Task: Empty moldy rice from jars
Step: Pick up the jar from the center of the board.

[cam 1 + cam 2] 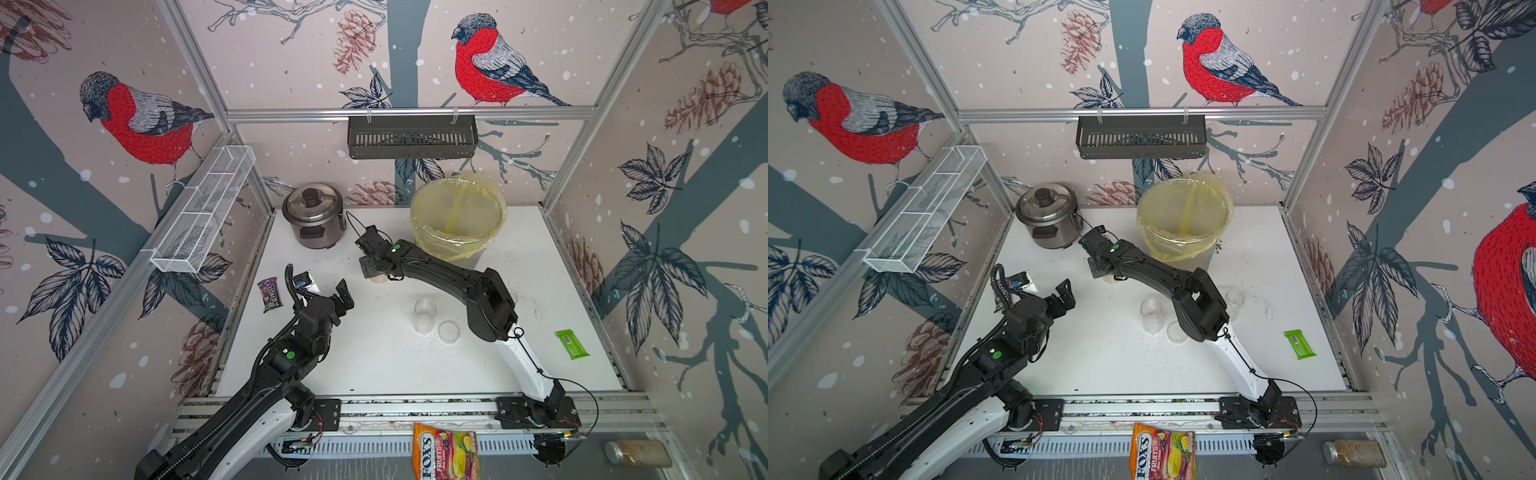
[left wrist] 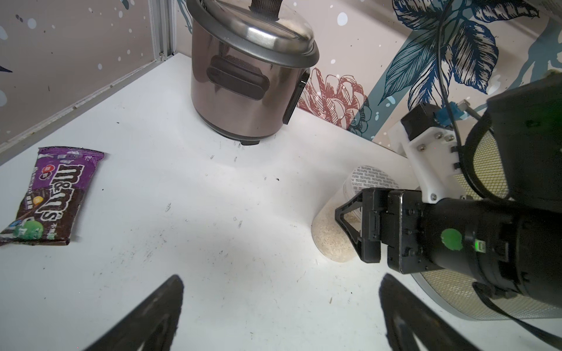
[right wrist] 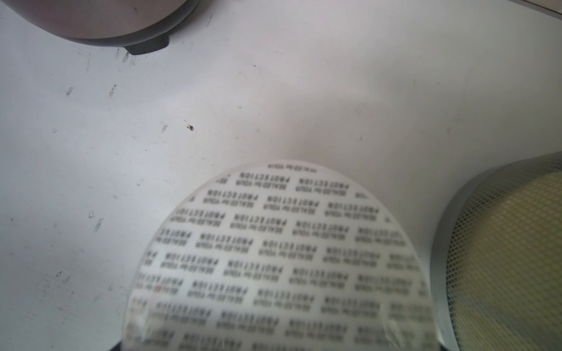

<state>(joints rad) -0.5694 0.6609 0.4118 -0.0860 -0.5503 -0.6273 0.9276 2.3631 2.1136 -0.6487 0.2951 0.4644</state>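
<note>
The wide jar with a printed silver lid stands between the rice cooker and the bin, with pale moldy rice in its bottom. My right gripper reaches down over it, one of its fingers lying against the jar's side; dark finger edges sit at the lid's rim in the right wrist view. A narrow clear jar stands open mid-table beside its clear lid. Another clear jar shows partly behind the right arm. My left gripper hangs open over bare table at the left.
A rice cooker stands back left and a bin with a yellow bag back centre. An M&M's packet lies at the left, a green packet at the right. A Fox's bag and a brown-filled jar lie beyond the front rail.
</note>
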